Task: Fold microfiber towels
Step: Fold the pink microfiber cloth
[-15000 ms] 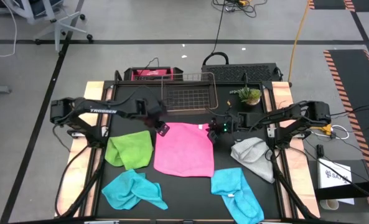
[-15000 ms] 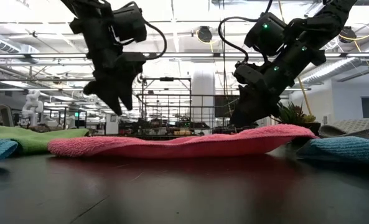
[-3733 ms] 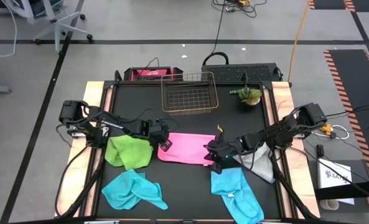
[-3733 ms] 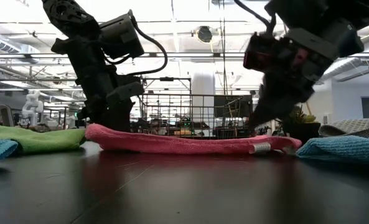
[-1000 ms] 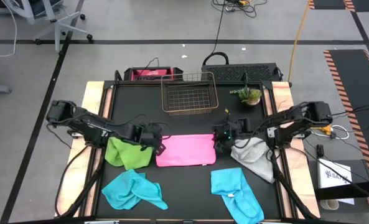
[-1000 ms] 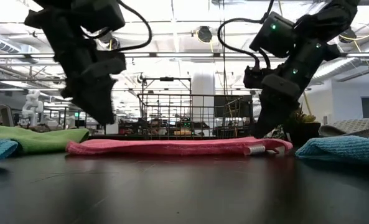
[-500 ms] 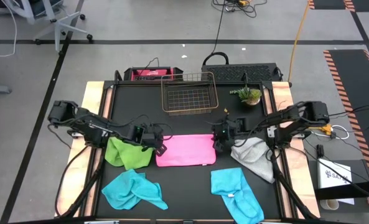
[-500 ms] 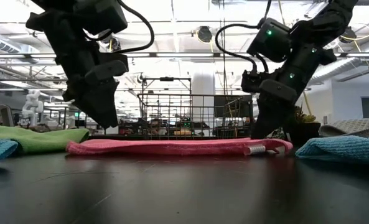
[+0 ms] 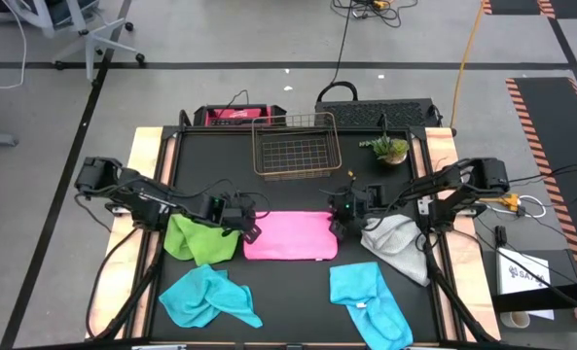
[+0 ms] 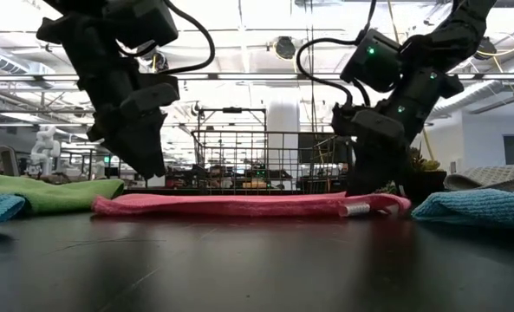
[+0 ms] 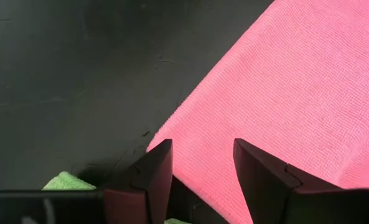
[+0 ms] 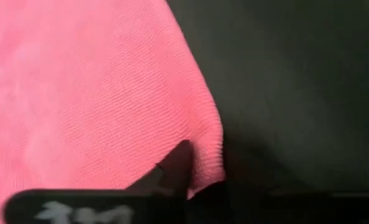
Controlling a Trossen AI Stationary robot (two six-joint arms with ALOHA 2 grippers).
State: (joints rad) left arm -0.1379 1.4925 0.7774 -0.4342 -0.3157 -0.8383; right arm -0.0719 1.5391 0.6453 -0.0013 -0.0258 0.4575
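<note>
The black rectangular table [image 9: 298, 190] fills the middle of the high view, with pale wooden strips along its left and right edges; on it, in the centre of the frame, the pink microfiber towel [image 9: 288, 235] lies folded into a flat rectangular band; to its left is the lime green microfiber towel [image 9: 202, 236], to its right the crumpled light grey microfiber towel [image 9: 397, 243], and in the lower part of the frame lie two turquoise blue microfiber towels, one bunched at lower left [image 9: 206, 297] and one at lower right [image 9: 370, 299]; the copper wire basket [image 9: 296, 147] stands at the upper centre, and a small green potted plant [image 9: 391, 149] just to its right.

The left gripper [image 9: 248, 226] sits above the pink towel's left end; in the left wrist view its fingers [image 11: 154, 175] stand apart with nothing between them; the right gripper [image 9: 339, 223] is down at the towel's right end, and in the right wrist view a dark fingertip [image 12: 175, 169] presses into the pink edge, yet whether it has gripped the cloth I cannot tell.
</note>
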